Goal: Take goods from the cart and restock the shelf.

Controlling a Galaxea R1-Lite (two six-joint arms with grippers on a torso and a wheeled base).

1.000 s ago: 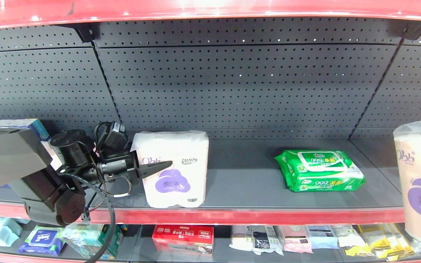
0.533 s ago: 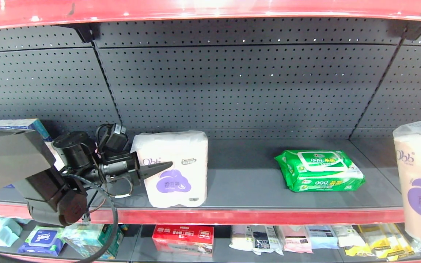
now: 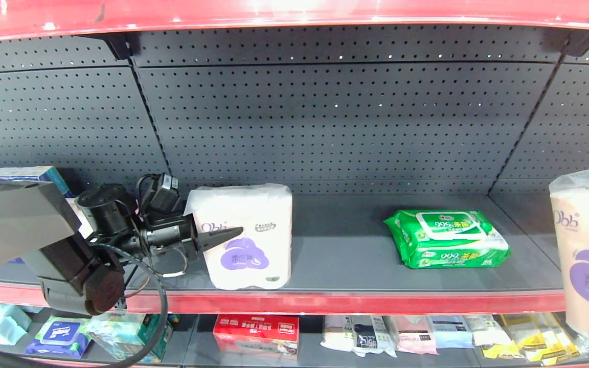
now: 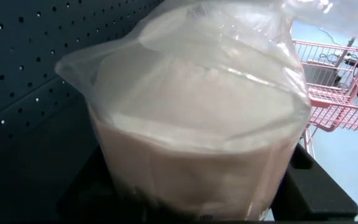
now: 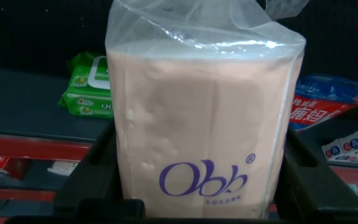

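A white toilet paper pack (image 3: 246,235) with a purple logo stands upright on the grey shelf (image 3: 345,255), left of centre. My left gripper (image 3: 233,230) is shut on it; one black finger (image 3: 218,236) lies across its front, and the other is hidden behind it. In the left wrist view the same pack (image 4: 197,124) sits between the gripper's (image 4: 197,199) fingers. A second, beige toilet paper pack (image 3: 588,250) hangs in front of the shelf at the far right. My right gripper (image 5: 204,186) is shut on this pack (image 5: 204,118).
A green wet-wipes pack (image 3: 447,238) lies flat on the shelf right of centre, with bare shelf between it and the white pack. A blue box (image 3: 23,174) stands at the far left. The lower shelf (image 3: 256,332) holds several goods. A pink cart (image 4: 340,81) stands behind.
My left gripper and the white pack have shifted slightly to the right along the shelf. The beige pack in the right gripper has stayed put.
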